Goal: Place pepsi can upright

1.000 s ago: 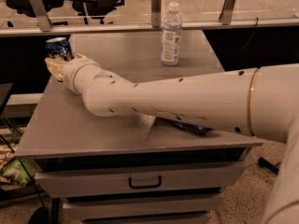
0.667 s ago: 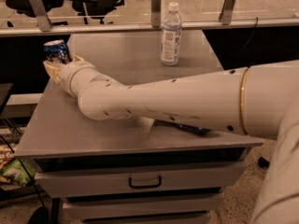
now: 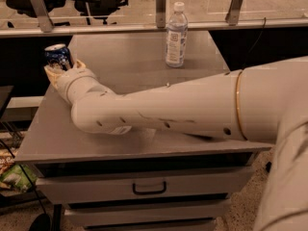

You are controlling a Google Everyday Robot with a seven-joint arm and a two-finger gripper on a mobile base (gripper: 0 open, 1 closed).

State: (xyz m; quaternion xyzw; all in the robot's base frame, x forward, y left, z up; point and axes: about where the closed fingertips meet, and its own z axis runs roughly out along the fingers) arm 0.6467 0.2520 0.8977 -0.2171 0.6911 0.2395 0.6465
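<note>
The pepsi can is dark blue with a silver top. It stands nearly upright at the far left edge of the grey table, top end up. My gripper is at the can's lower part, with tan fingers on either side of it, opening. My thick white arm reaches across the table from the right and hides the can's base, so I cannot tell whether it rests on the table.
A clear water bottle with a white cap stands upright at the back middle of the table. A railing with posts runs behind the table. Drawers sit under the table top. Clutter lies on the floor at the left.
My gripper and the can have moved left and a little toward the front. The can has stayed nearly upright.
</note>
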